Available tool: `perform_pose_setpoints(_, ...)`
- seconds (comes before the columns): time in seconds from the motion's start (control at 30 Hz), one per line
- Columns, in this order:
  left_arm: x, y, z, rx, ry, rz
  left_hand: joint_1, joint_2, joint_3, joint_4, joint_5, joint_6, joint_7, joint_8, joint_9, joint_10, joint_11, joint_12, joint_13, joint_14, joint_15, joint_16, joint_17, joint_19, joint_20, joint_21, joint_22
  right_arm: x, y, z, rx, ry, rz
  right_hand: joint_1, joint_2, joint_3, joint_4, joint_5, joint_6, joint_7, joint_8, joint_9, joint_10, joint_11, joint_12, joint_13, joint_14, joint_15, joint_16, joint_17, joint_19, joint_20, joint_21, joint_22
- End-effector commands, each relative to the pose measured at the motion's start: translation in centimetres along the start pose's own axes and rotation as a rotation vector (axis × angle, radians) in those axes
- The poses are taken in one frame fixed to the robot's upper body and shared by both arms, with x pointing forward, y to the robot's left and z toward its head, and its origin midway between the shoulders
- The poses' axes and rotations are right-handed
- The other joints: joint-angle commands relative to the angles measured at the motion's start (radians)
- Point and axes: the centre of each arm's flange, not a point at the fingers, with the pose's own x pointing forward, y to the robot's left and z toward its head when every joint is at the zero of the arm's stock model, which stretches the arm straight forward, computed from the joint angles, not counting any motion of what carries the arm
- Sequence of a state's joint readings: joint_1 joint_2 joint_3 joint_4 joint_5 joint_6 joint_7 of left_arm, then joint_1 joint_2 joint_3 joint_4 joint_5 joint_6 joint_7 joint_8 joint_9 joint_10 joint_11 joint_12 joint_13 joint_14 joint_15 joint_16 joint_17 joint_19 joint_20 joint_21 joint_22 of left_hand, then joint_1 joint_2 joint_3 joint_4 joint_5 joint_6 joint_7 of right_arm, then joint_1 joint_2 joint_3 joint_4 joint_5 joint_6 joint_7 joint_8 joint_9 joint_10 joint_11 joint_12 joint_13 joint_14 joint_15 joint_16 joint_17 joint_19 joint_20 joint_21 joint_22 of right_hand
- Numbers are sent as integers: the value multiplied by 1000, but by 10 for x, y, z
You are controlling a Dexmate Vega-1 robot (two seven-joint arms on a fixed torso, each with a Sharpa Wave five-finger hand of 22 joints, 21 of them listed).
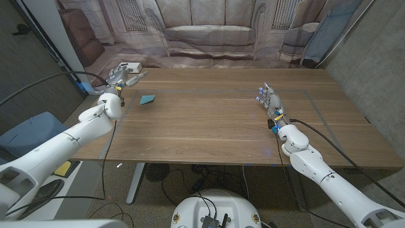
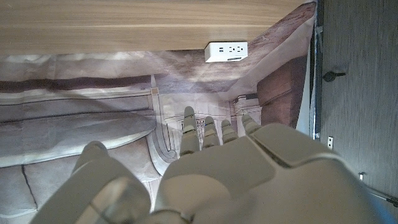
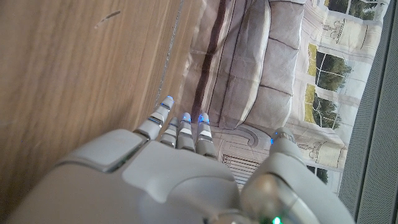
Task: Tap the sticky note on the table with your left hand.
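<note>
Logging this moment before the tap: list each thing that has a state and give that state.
sticky note: lying on the table, untouched.
left hand: raised near the table's far left corner, holding nothing, fingers extended.
right hand: by the table's right side, holding nothing.

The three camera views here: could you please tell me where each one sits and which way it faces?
Head view: on the robot's head, looking down over the wooden table and teal sticky note; both arms, left robot hand, right robot hand.
Left wrist view: behind the left robot hand, facing the table edge, white power strip and sofa backdrop.
Right wrist view: behind the right robot hand, along the table toward the backdrop.
Shared: table and backdrop.
</note>
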State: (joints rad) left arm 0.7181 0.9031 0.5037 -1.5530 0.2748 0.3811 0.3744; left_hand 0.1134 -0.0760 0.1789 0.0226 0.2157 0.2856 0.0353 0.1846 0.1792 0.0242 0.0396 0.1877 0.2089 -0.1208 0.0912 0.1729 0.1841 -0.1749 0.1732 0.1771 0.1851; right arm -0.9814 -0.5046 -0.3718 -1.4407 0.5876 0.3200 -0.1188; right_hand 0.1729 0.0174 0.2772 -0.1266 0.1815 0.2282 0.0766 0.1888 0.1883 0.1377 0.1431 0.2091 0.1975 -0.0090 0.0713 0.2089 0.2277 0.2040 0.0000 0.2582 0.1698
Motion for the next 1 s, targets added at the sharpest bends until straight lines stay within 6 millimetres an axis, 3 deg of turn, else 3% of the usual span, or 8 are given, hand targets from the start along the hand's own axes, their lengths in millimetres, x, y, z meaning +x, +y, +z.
perform_pose_setpoints(0.03, 11, 3, 5, 131, 33, -91, -18, -11, -18, 3, 7, -7, 18, 3, 3, -50, 41, -1, 2, -37, 14, 3, 3, -131, -9, 5, 5, -5, -1, -3, 1, 5, -4, -2, 4, -2, -1, 2, 2, 0, 4, 2, 6, 3, 2, 3, 5, 5, 0, 0, 10, 1, -5, 2)
perform_pose_setpoints(0.1, 13, 3, 7, 145, 32, -101, -22, -13, -22, 5, 9, -3, 24, 6, 3, -74, 54, -4, 1, -50, 19, 2, 2, -137, -7, 8, 5, -5, -1, -3, 8, 8, -9, -2, 4, -3, -1, 2, 3, 0, 4, 2, 6, 3, 2, 3, 5, 5, 0, 0, 10, 2, -5, 2)
perform_pose_setpoints(0.27, 18, 2, 11, 183, 38, -144, -25, -16, -29, 6, 13, -8, 28, 3, 2, -113, 53, -9, 0, -77, 25, 0, 3, -146, -7, 10, 6, -5, -2, -3, 10, 11, -12, -2, 4, -3, -1, 2, 4, 1, 5, 2, 6, 3, 2, 3, 6, 5, 1, -1, 11, 3, -7, 2)
perform_pose_setpoints(0.43, 25, 1, 18, 235, 32, -201, -30, -21, -39, 8, 18, -38, 29, -5, 2, -157, 71, -8, -1, -112, 29, 0, 3, -161, -10, 13, 6, -6, -3, -3, 6, 11, -14, -2, 4, -4, -1, 2, 4, 0, 5, 3, 7, 3, 2, 3, 7, 6, 1, -1, 12, 4, -8, 2)
perform_pose_setpoints(0.53, 28, 0, 22, 270, 31, -217, -32, -22, -43, 9, 20, -37, 30, -2, 2, -174, 64, -8, -2, -128, 25, -1, 3, -168, -13, 13, 6, -7, -4, -3, 5, 12, -17, -3, 4, -4, -1, 2, 5, 0, 6, 3, 7, 2, 3, 4, 8, 8, 1, -1, 13, 4, -9, 2)
perform_pose_setpoints(0.6, 29, -1, 24, 286, 29, -221, -36, -23, -48, 10, 23, -7, 33, 10, 2, -180, 40, -1, -3, -137, 16, 4, 4, -169, -14, 16, 6, -7, -4, -3, 10, 12, -21, -3, 4, -4, -1, 2, 5, -1, 6, 3, 7, 2, 3, 4, 8, 7, 1, -1, 13, 5, -10, 2)
perform_pose_setpoints(0.8, 34, -4, 28, 317, 24, -241, -37, -23, -51, 12, 25, 2, 32, 12, 1, -188, 32, 0, -4, -146, 9, 4, 4, -174, -17, 17, 6, -9, -4, -2, 6, 7, -18, -4, 4, -5, -1, 2, 5, -2, 6, 3, 8, 3, 3, 4, 8, 8, 1, -2, 13, 6, -12, 2)
perform_pose_setpoints(1.0, 41, -7, 35, 385, 22, -274, -40, -19, -57, 15, 30, 21, 34, 16, 1, -224, 3, -3, -5, -172, 1, 3, 4, -191, -24, 15, 6, -12, -4, -1, 15, 2, -27, -4, 4, -6, -1, 2, 5, -3, 6, 3, 9, 4, 3, 4, 9, 9, 1, -2, 15, 8, -13, 2)
